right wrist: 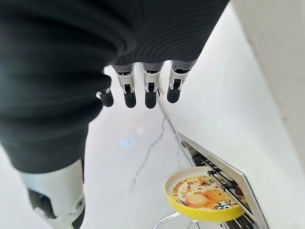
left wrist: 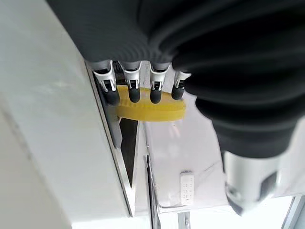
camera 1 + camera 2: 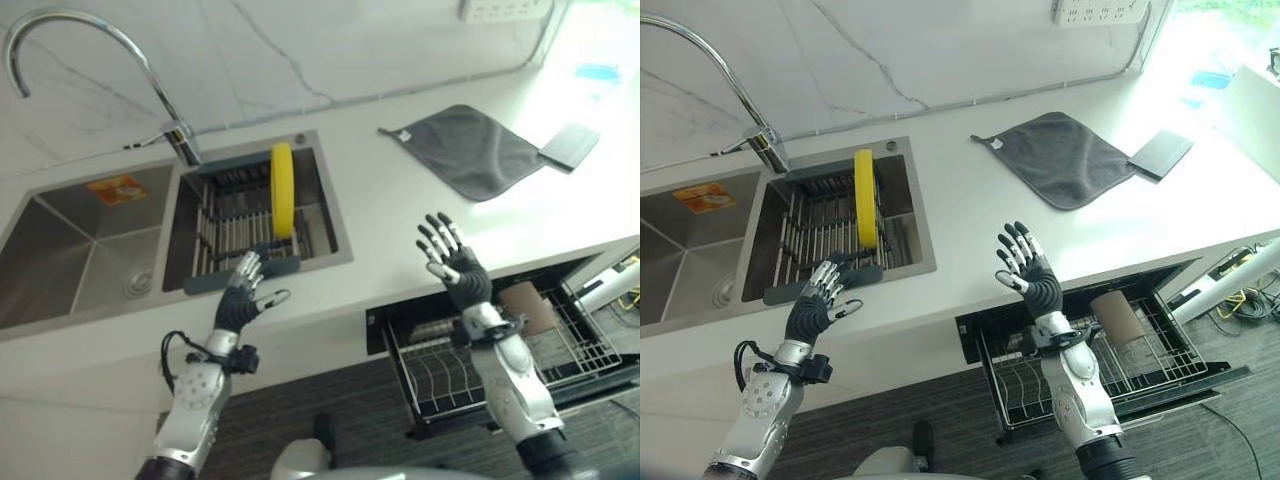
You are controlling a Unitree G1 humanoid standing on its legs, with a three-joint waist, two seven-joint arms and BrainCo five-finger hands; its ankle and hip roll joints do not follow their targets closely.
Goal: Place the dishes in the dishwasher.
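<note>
A yellow plate [image 3: 283,188] stands on edge in the dish rack [image 3: 222,243] inside the right sink basin; it also shows as the yellow plate [image 1: 202,194] with a printed picture, and as a yellow rim [image 2: 150,108]. My left hand [image 3: 240,297] hovers open at the rack's front edge, fingers straight, just short of the plate. My right hand [image 3: 455,262] is raised open over the counter's front edge, above the pulled-out dishwasher rack [image 3: 440,372], holding nothing.
A curved tap [image 3: 100,60] rises behind the sink; the left basin [image 3: 70,250] has a drain. A grey cloth [image 3: 468,148] and a dark flat pad [image 3: 570,146] lie on the counter at right. A brown cup [image 3: 1118,316] sits in the dishwasher rack.
</note>
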